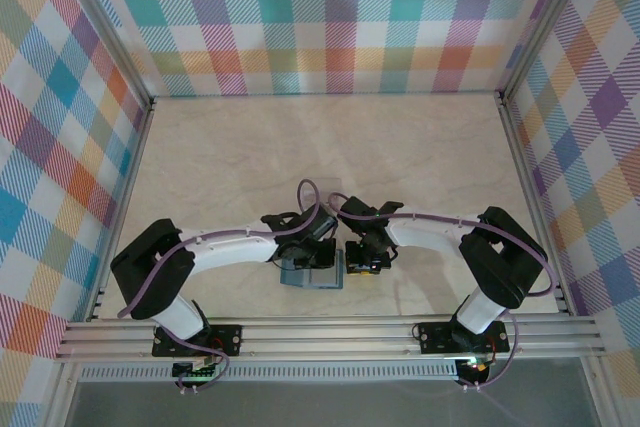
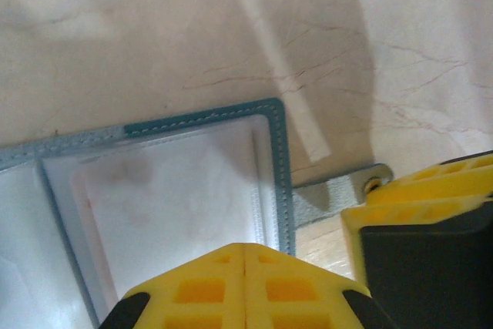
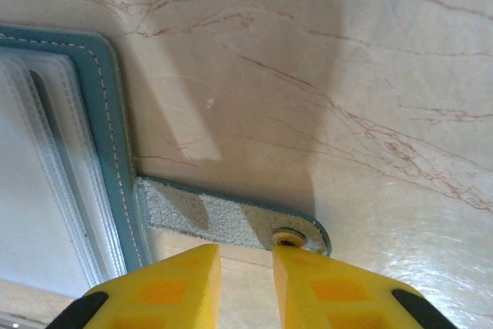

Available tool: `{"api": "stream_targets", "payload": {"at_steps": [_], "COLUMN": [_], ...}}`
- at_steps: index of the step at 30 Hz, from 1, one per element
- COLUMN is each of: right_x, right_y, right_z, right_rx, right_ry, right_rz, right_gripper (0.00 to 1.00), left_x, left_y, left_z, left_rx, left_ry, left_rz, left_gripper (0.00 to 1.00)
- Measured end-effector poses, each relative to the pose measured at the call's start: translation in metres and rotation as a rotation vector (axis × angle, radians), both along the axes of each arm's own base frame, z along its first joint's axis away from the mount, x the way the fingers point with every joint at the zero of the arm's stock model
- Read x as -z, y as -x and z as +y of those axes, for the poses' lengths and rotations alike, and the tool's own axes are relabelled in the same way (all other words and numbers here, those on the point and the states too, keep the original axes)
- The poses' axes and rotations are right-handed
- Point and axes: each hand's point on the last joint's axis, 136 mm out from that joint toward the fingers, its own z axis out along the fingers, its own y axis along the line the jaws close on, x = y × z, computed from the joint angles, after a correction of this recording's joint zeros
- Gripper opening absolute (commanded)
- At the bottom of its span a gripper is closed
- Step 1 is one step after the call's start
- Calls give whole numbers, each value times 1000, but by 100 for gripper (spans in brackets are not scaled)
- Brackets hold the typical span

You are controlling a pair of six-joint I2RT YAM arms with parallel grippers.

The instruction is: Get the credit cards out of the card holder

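One card holder (image 1: pixel 312 275), teal, lying open and flat on the marbled table (image 3: pixel 347 75) near its front edge, between the two arms. Stitched teal border; clear pocket (image 2: pixel 169 198) facing up, its pale contents not made out. One clasp tab (image 3: pixel 223 217), with a metal snap at its end, sticking out flat from the holder's edge toward the right arm. Left gripper (image 2: pixel 245 256): jaws clenched together, yellow fingers touching, poised over the pocket; whether anything is pinched cannot be told. Right gripper (image 3: pixel 246 256): jaws a little apart, bare table in the gap, tips at the tab's near edge, beside the snap
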Motion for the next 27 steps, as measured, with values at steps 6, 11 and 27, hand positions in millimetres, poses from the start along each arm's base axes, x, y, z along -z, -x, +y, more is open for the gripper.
{"api": "stream_targets", "payload": {"at_steps": [6,11,27], "right_x": [0,0,0], "right_y": [0,0,0], "right_z": [0,0,0], "right_rx": [0,0,0], "right_ry": [1,2,3], "right_rz": [-1,-2,-2], "right_gripper": [28,28,28], "left_x": [12,10,15], "left_y": [3,2,4], "left_z": [-1,-9,-9], "left_rx": [3,8,13], "left_ry": [3,35,27], "left_rz": [21,17,25], "left_gripper": [7,7,7]}}
